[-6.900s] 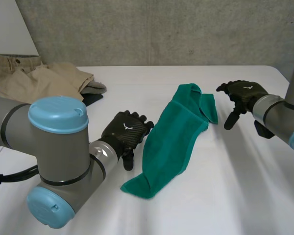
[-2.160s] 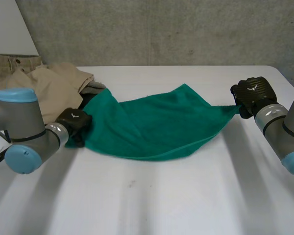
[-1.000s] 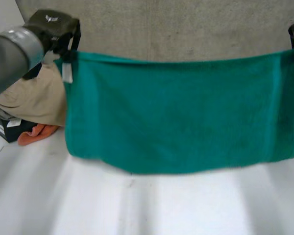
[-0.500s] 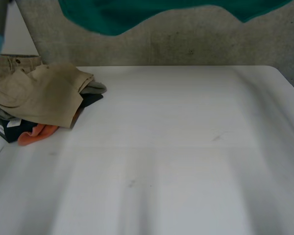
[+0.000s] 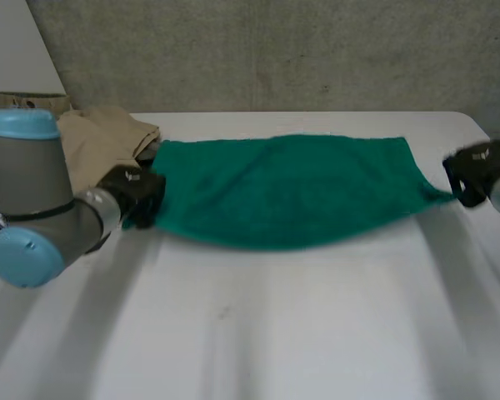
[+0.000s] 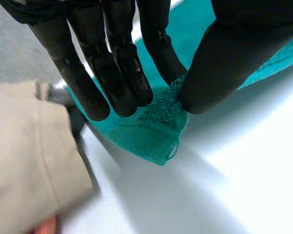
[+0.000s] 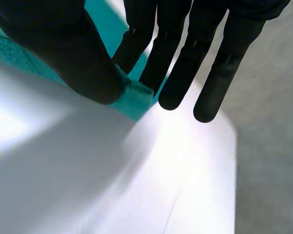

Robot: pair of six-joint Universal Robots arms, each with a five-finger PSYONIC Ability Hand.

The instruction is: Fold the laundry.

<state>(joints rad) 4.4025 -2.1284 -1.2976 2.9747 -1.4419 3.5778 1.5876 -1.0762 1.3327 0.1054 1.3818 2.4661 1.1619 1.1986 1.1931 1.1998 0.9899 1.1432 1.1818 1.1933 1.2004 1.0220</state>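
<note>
Green towel (image 5: pixel 287 187): item in work; spread lengthwise on the white tabletop (image 5: pixel 258 325), one short end just beside the beige clothes pile (image 5: pixel 100 142), the other short end well apart from that pile. The long edge on the robot's side bows outward rather than lying straight

Left hand (image 5: pixel 137 193): at the towel corner next to the pile; thumb and near-straight fingers pinch the terry cloth between them, with only a small tip of the corner showing beyond the pinch

Right hand (image 5: pixel 475 171): at the corner farthest from the pile; thumb pressed to the fingers with the hem nipped between, a shallow hold close to the very edge

Hazards, judged:
- Right-hand hold is thin; a pull along the towel could draw the hem out and drop that corner
- Towel end beside the pile may catch or drag a garment if the left hand lifts or sweeps towards the pile
- Bowed edge suggests slack in the middle; folding from here without tension would likely give misaligned edges and a creased fold
- Uneven lift of the two hands would skew the cloth
</note>
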